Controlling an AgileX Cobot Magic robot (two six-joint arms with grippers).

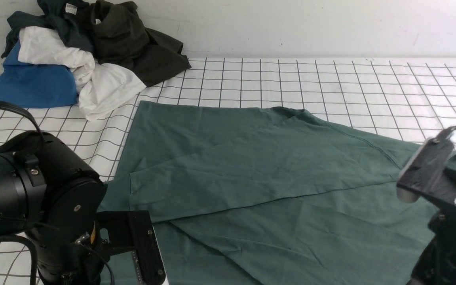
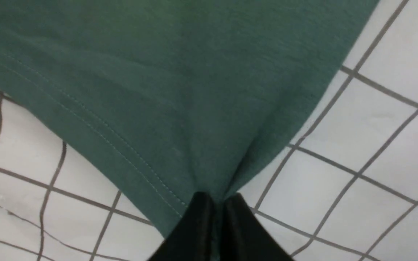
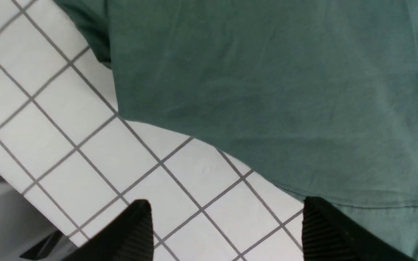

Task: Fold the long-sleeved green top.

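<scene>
Top (image 1: 275, 166) lies flat on the gridded counter (image 1: 331, 79), centre to right, w/ one layer folded diagonally across it. L fingers (image 2: 201, 221) clamped on a stitched hem corner. R fingers (image 3: 136, 228) wide apart, holding nothing, one tip at the hem edge. Risks: pulling by one corner only → soft thin knit drags, bunches, and the fold slides off. Pinch looks shallow, may slip. Cloth matte, lightly creased; counter looks smooth, prob low grip.

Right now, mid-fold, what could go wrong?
1. The left jaws pinch only a small hemmed corner of the green top; a pull could slip it.
2. The right jaws stand open, holding nothing; lifting one side alone may skew the folded-over layer.
3. The clothes pile lies near the top's far corner and could snag.
</scene>
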